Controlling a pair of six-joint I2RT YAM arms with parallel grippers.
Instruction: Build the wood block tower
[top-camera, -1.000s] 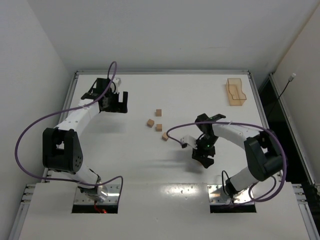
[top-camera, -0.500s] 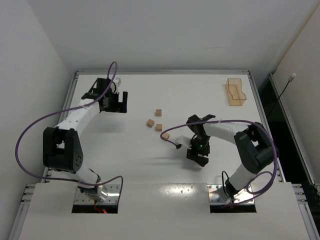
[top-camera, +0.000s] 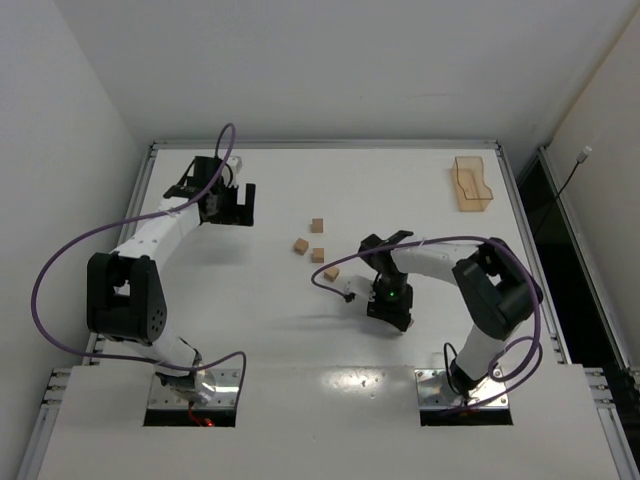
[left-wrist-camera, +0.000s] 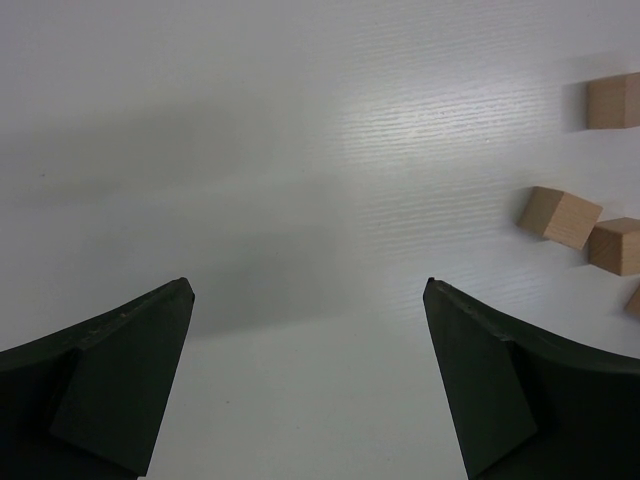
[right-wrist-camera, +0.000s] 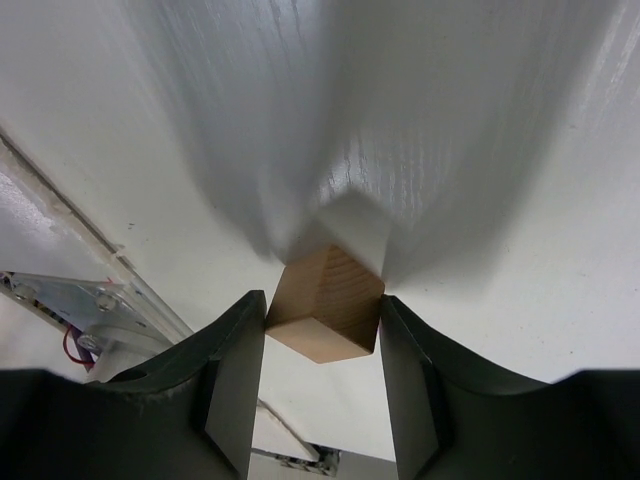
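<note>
- Your right gripper (right-wrist-camera: 322, 298) has a wood block (right-wrist-camera: 327, 312) between its two fingers. Both fingers touch the sides of the block, so the gap is just as wide as the block.
- In the right wrist view you cannot tell if that block rests on the table (top-camera: 250, 330) or hangs just above it. The white patch above the block is blurry.
- In the top view you cannot see this block at all. The right gripper sits right over it, toward the front of the table and a little right of the middle.
- Your left gripper (left-wrist-camera: 308, 285) is wide open and holds nothing. It is at the far left of the table. In its own wrist view you see only the tips of the two fingers; the rest is cut off at the bottom.
- Four more blocks lie close together in the middle of the table, each one flat on the table: the far block (top-camera: 317, 226), the left block (top-camera: 300, 246), the middle block (top-camera: 317, 255) and the near block (top-camera: 331, 273).
- The left block and the middle block are close but do not touch.
- The near block lies just beside the purple cable (top-camera: 325, 287). In the left wrist view it is cut off at the right edge.
- The tray (top-camera: 472, 183) sits in the far right corner, well apart from the blocks. It is too small to see inside.
</note>
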